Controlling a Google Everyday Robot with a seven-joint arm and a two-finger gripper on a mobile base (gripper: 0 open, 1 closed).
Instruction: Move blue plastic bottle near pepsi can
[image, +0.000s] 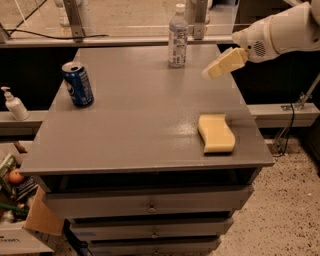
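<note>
Camera view: your gripper (225, 64), claw state untellable, hovers near the blue plastic bottle (177, 37), so you're likely approaching; next, grip it, then head for the pepsi can (78, 84).

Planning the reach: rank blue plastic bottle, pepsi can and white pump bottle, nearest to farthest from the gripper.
Gripper hovers over table's right rear.
1. Blue plastic bottle, back edge.
2. Pepsi can, left side.
3. White pump bottle, off-table far left.

No legible text; hand (209, 73) over right edge of table (140, 125).
</note>
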